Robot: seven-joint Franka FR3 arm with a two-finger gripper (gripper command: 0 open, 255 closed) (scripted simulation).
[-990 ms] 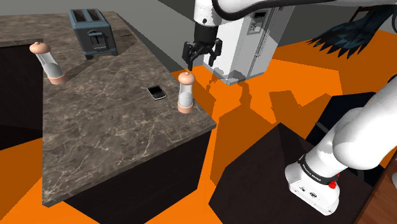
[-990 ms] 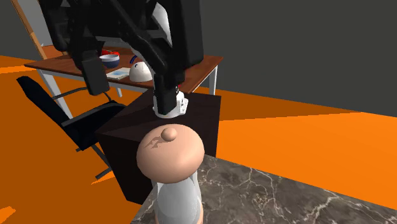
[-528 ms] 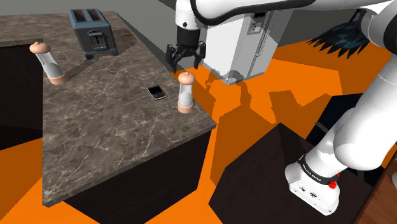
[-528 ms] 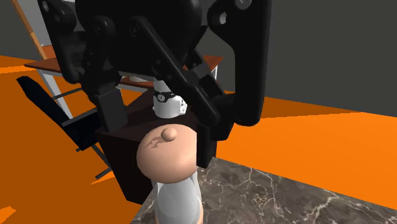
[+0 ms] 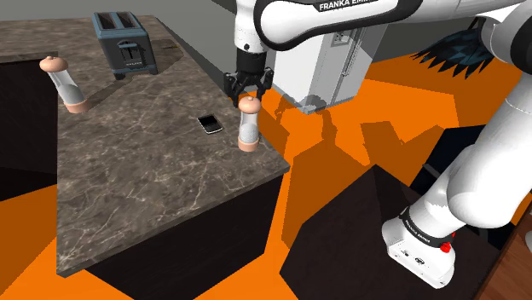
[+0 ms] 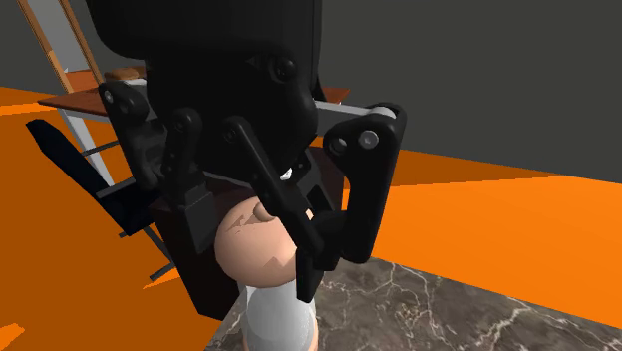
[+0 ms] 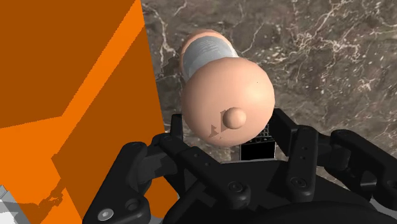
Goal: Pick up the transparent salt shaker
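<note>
Item: my hand (image 5: pixel 248 92), open, fingers astride pinkish cap of salt shaker (image 5: pixel 248 129), upright nr worktop (image 5: pixel 153 187) edge.

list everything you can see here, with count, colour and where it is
salt shaker: 1, clear body with peach cap and base, near the counter's corner, upright, beneath the gripper
second shaker: 1, same colours, at the counter's far edge, shoulder view's left
phone: 1, black, flat on the counter beside the salt shaker
toaster: 1, blue-grey, at the back of the counter
counter: 1, dark marble
white appliance: 1, behind the counter
floor: orange
desk: 1, brown top, second exterior view's left
chair: 1, black, by the desk
stand: 1, dark box
arm: 1, white
gripper: 1, black, open, fingers either side of the shaker's cap
</note>
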